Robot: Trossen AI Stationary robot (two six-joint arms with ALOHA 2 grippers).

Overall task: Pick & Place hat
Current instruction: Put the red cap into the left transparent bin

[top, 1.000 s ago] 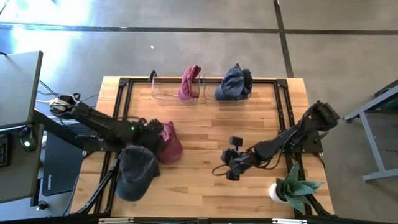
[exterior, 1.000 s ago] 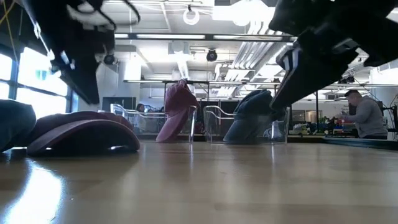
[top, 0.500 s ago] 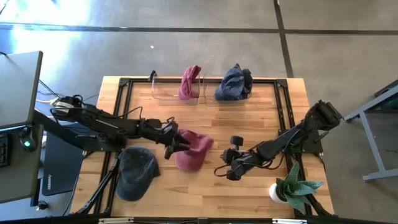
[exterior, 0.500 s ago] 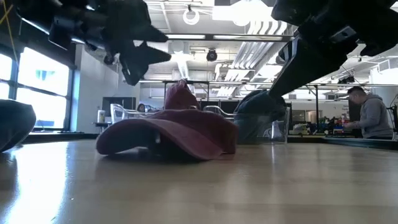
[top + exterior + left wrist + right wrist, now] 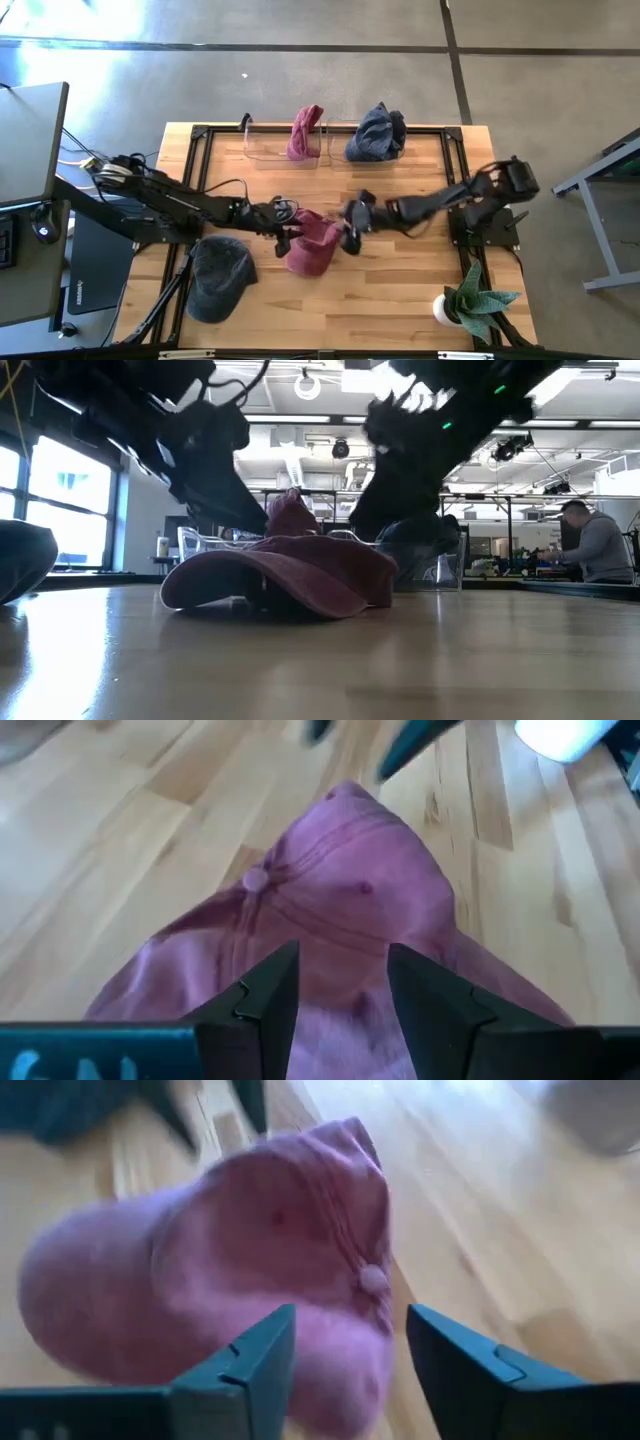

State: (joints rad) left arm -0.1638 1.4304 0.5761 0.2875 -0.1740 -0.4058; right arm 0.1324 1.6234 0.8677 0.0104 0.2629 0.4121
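A red cap [image 5: 312, 243] lies in the middle of the wooden table [image 5: 400, 290], its crown button [image 5: 255, 878] up. My left gripper [image 5: 287, 232] reaches in from the table's left and is part open over the cap's crown. My right gripper [image 5: 350, 228] stands open at the cap's right side. In the right wrist view its fingers [image 5: 250, 1365] stand either side of the crown's edge [image 5: 340, 1380]. My left gripper holds its two fingers apart at the cap's left side. It comes slanting down from the table's left. The cap lies on the table with its crown slack. My right gripper may touch the crown's right edge; I cannot tell.
A dark grey cap [image 5: 218, 278] lies near the front left. Two clear bins [image 5: 262, 150] at the far edge hold a red hat [image 5: 305, 132] and a blue hat [image 5: 377, 132]. A potted plant [image 5: 470, 305] stands front right. A person [image 5: 590, 550] sits beyond the table.
My left gripper has gone toward the table's right and tipped lower, sliding the red cap from beside the dark grey cap to the table's middle. My right gripper has swung from the near right toward the table's left, up to the cap's right side.
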